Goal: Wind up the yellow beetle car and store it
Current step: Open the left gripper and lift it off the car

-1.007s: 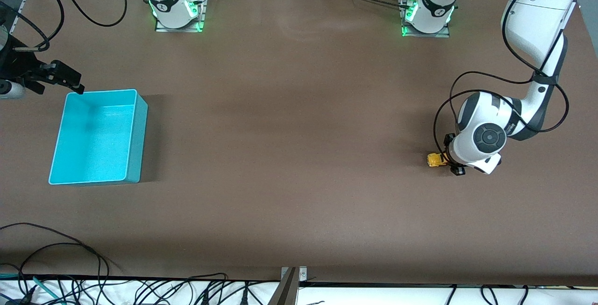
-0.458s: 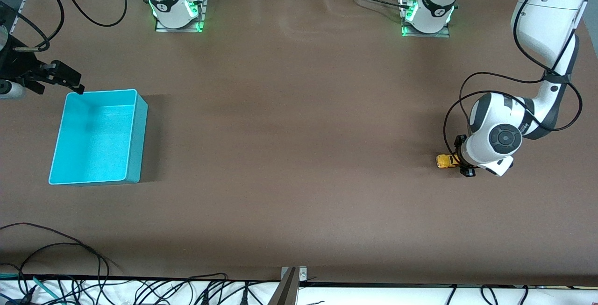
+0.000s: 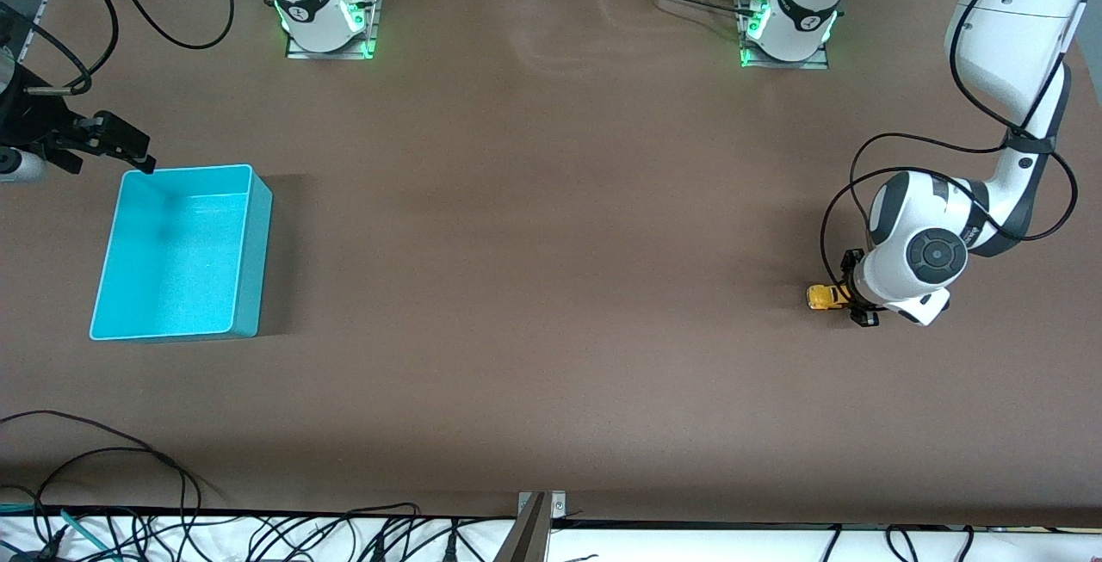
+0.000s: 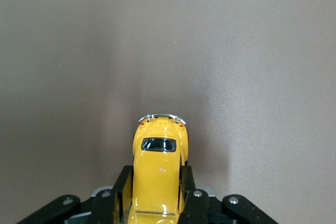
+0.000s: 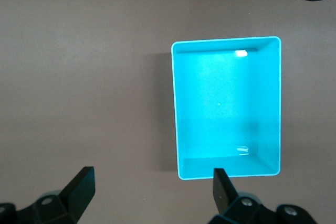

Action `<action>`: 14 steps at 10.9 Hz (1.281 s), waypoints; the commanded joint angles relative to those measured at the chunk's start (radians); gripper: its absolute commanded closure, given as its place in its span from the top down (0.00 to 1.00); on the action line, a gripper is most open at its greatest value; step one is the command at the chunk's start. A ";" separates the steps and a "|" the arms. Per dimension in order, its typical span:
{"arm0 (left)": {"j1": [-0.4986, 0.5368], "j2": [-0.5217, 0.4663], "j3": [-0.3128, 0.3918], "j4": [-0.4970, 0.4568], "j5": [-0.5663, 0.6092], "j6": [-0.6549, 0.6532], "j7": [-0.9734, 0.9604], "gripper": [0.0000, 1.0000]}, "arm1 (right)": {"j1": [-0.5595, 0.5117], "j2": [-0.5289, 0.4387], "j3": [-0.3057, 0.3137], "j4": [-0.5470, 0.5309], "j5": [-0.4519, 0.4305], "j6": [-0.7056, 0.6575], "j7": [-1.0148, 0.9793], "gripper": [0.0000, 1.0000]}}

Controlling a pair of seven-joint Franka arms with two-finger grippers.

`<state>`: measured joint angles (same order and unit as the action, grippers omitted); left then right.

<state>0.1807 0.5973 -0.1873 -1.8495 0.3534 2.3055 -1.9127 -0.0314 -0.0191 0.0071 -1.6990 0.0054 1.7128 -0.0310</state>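
The yellow beetle car (image 3: 824,296) sits on the brown table at the left arm's end. My left gripper (image 3: 848,299) is down at the table and shut on the car's back part. In the left wrist view the car (image 4: 157,171) lies between the two black fingers (image 4: 119,192), its windowed end sticking out ahead. The turquoise bin (image 3: 178,250) stands empty at the right arm's end. My right gripper (image 3: 129,153) hangs open and empty, up over the bin's edge that lies farthest from the front camera. The bin also shows in the right wrist view (image 5: 227,106).
The two arm bases (image 3: 323,7) (image 3: 788,15) stand along the table's edge farthest from the front camera. Loose black cables (image 3: 112,467) lie at the table's edge nearest the front camera, toward the right arm's end.
My left gripper has dragged the car along the table toward the left arm's end. The move was larger earlier and is slight now. The right arm has not moved.
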 commanded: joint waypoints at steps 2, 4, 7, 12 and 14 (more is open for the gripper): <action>0.025 0.030 -0.003 0.029 0.038 0.028 0.004 0.92 | 0.001 0.008 -0.001 0.022 0.008 -0.016 -0.009 1.00; 0.034 0.012 -0.003 0.044 0.033 0.020 0.011 0.94 | 0.001 0.008 -0.001 0.022 0.008 -0.016 -0.009 1.00; 0.037 0.001 -0.003 0.058 0.030 0.015 0.012 0.98 | 0.001 0.008 -0.001 0.022 0.008 -0.016 -0.009 1.00; 0.036 -0.007 -0.008 0.061 0.042 0.017 0.017 0.98 | 0.001 0.008 -0.001 0.022 0.008 -0.016 -0.009 1.00; 0.036 -0.028 -0.009 0.070 0.030 -0.010 0.105 0.98 | 0.001 0.008 -0.001 0.022 0.008 -0.018 -0.009 1.00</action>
<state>0.2108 0.5987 -0.1883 -1.7916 0.3568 2.3260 -1.8872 -0.0314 -0.0191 0.0071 -1.6990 0.0054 1.7127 -0.0310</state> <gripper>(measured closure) 0.018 0.000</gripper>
